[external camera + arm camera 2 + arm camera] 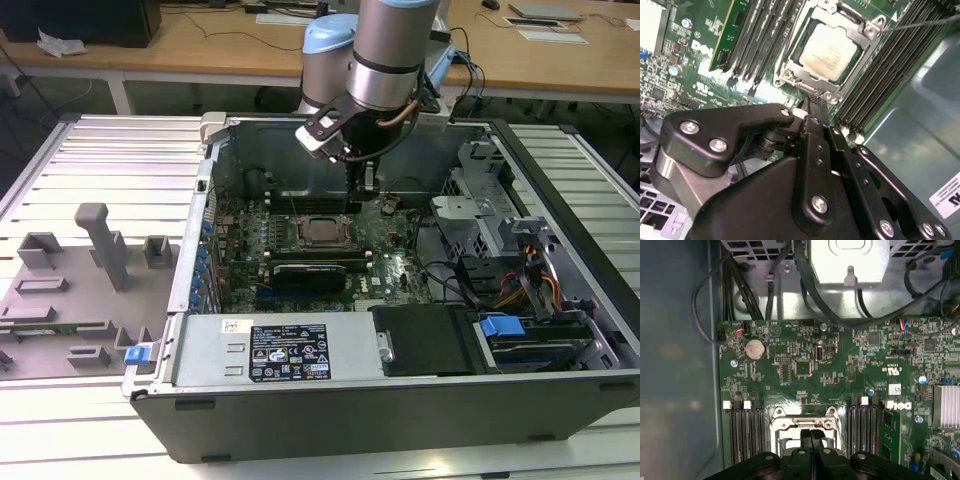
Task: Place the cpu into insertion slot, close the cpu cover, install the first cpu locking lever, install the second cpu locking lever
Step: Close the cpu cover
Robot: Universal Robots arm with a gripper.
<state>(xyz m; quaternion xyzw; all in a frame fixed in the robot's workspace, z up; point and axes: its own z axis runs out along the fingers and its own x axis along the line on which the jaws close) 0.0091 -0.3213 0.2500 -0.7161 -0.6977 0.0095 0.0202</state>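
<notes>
We judge the first lever step is in hand. The cpu [829, 50] sits in the insertion slot [322, 229] under the closed cpu cover [799, 50]. The gripper [812, 106] has its fingers [805, 435] pressed together, empty, at the slot's edge. The thin lever [922, 21] calls for exact contact.

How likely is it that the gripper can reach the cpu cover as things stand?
Probably yes: the gripper hangs right beside the cpu cover's edge, fingers shut, with nothing between them.
</notes>
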